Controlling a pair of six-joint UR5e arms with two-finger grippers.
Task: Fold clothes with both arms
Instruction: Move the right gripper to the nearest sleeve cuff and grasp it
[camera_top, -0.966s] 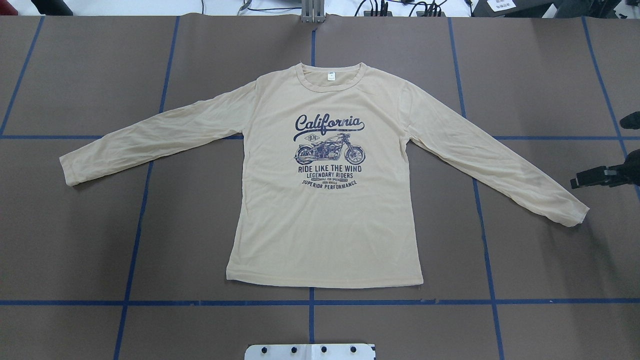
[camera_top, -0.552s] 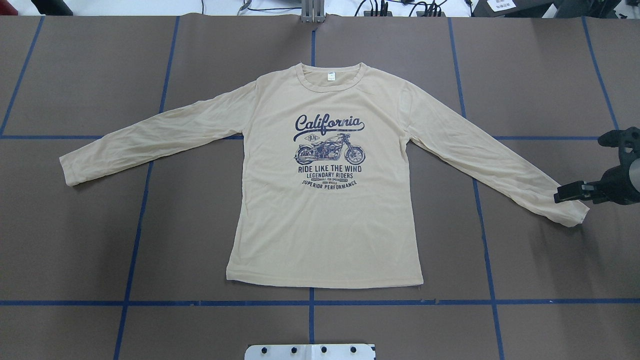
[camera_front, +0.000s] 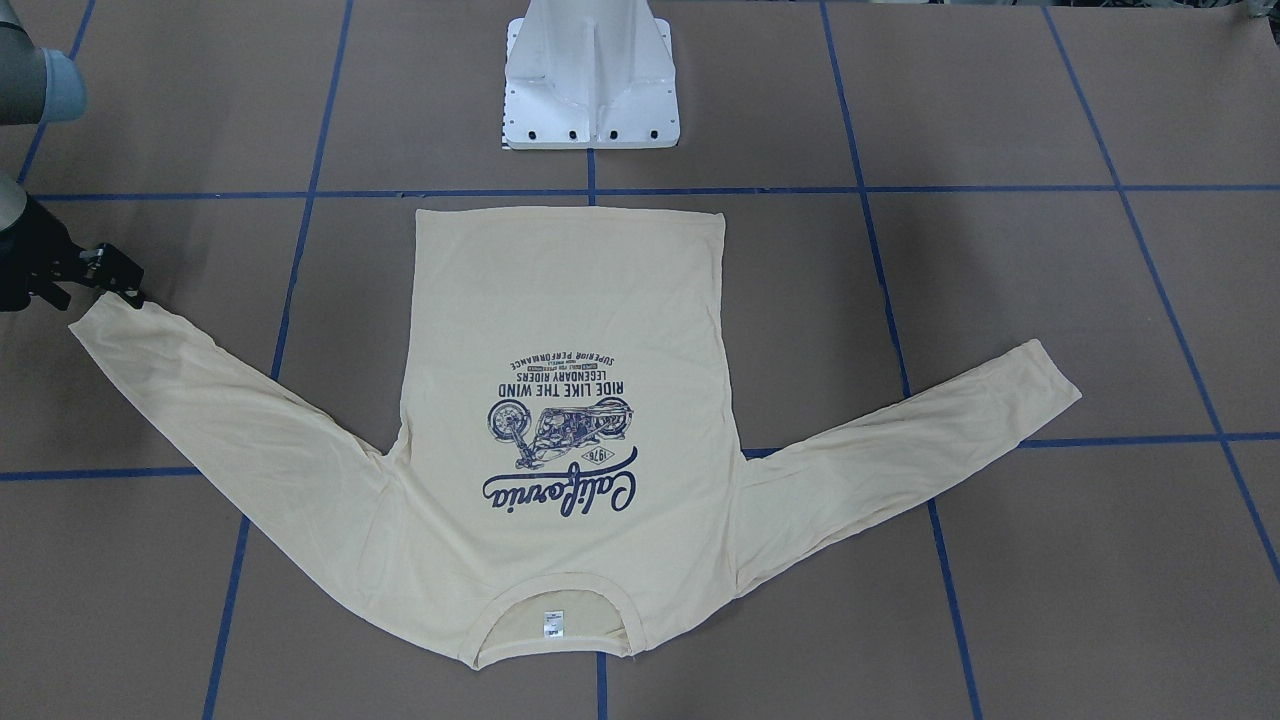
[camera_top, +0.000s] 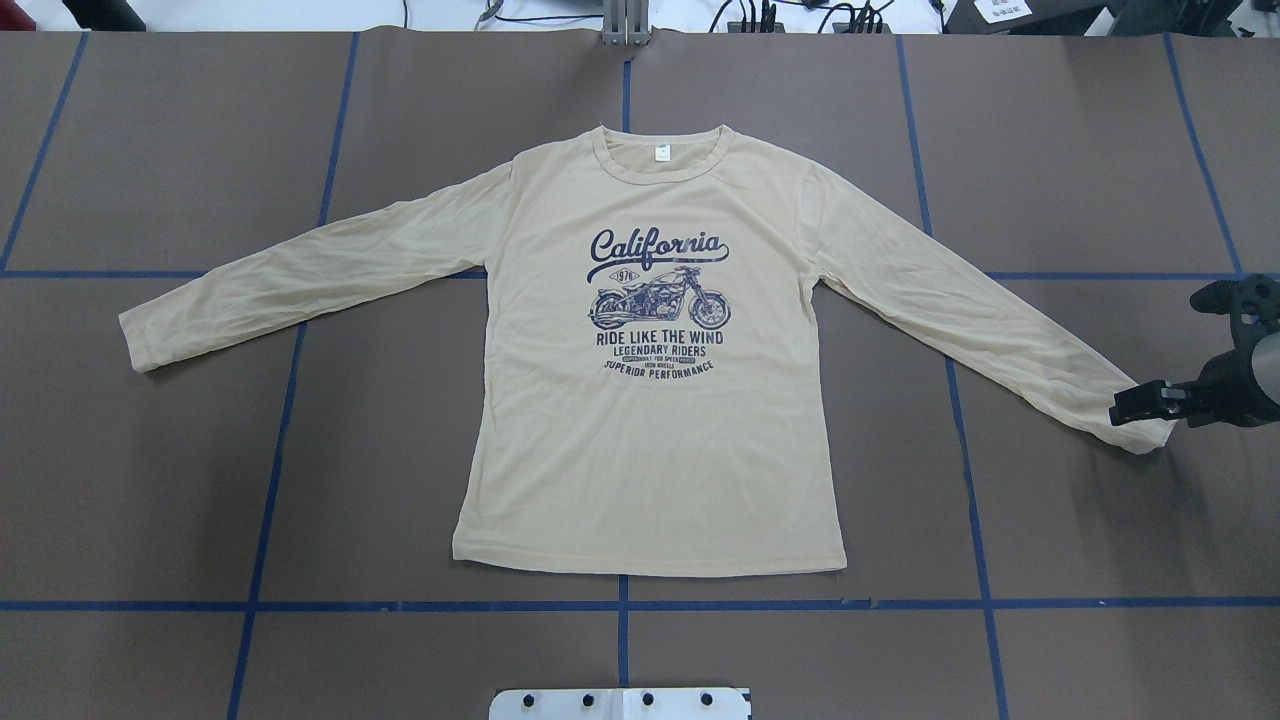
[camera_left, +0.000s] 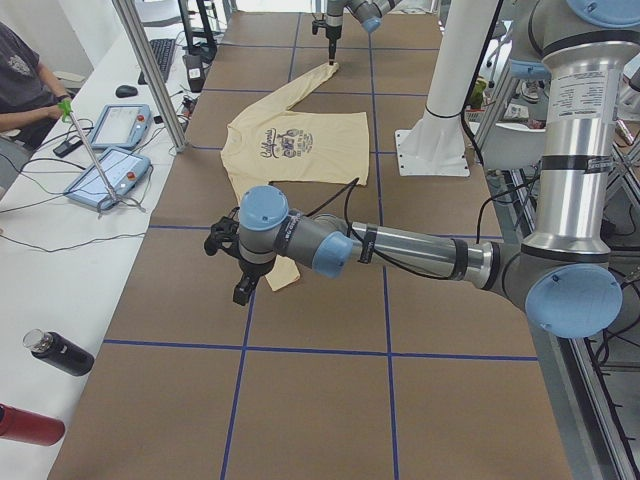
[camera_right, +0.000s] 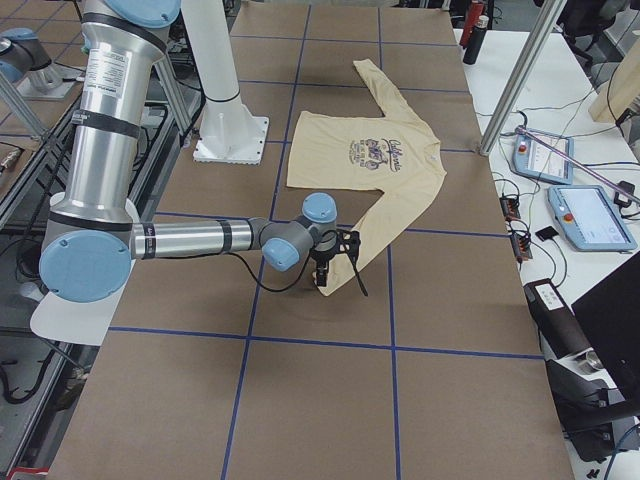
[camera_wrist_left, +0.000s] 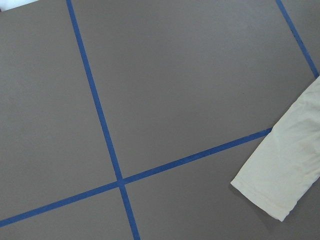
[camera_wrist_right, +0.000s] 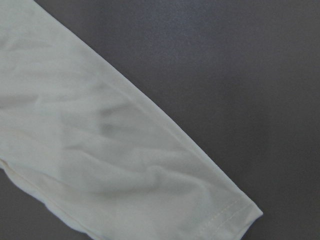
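- One white pedestal (camera_front: 590, 90) stands closest to the robot's side, at the middle of the brown table (camera_top: 1050, 520). Blue tape lines (camera_top: 400, 605) mark the table into squares.
- Just beyond the pedestal, one shirt (camera_top: 650, 470) lies flat on the table with its print facing up and its hem toward the pedestal.
- It has two sleeves, spread out to either side and slanting back toward the hem side.
- The right sleeve (camera_top: 960, 310) ends under the right gripper (camera_top: 1122, 405). The right arm (camera_right: 190, 240) reaches out low and holds the gripper pointing down at the cuff. Its jaws are wide open, but I cannot tell whether they touch the fabric.
- The left sleeve (camera_top: 300, 270) ends flat near a crossing of two tape lines. The left arm (camera_left: 420, 250) holds the left gripper (camera_left: 240, 290) above the table near this cuff. It shows only in the side view, and its jaws stand wide open.
- Farthest on the shirt is the round collar (camera_top: 660, 170), with one small white tag (camera_top: 661, 153) inside it.
- Past the table runs one white bench (camera_left: 60, 260). On it are two control tablets (camera_left: 105, 178), one black bottle (camera_left: 62, 353) and one red bottle (camera_left: 28, 425). One person (camera_left: 20, 70) is at the bench.
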